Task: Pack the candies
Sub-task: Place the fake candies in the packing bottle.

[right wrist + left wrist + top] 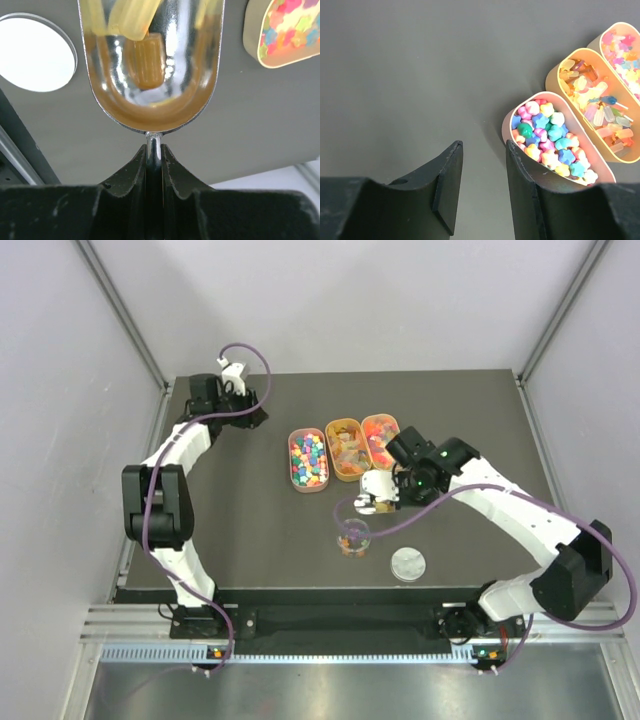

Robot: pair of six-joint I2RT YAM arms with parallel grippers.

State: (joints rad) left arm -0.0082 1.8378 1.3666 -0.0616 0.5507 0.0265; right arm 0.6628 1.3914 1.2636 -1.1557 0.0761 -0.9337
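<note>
The candies fill three oval orange trays: multicoloured pieces (308, 460) (551, 139), pale yellow-orange gummies (347, 449) (592, 97), and pink-red pieces (380, 435) (622, 52). My right gripper (154, 150) is shut on the thin handle of a shiny metal scoop (150, 65) (378, 490) that holds a few yellow gummies (148, 64). The scoop hangs just in front of the trays, above and behind the small clear jar (352, 537), which has some candies in it. My left gripper (482, 150) (248, 417) is open and empty, over bare table left of the trays.
The jar's round silver lid (408, 563) (35, 52) lies flat on the dark table (250, 520), right of the jar near the front edge. The trays stand side by side at the table's middle. Grey walls enclose the table's sides and back.
</note>
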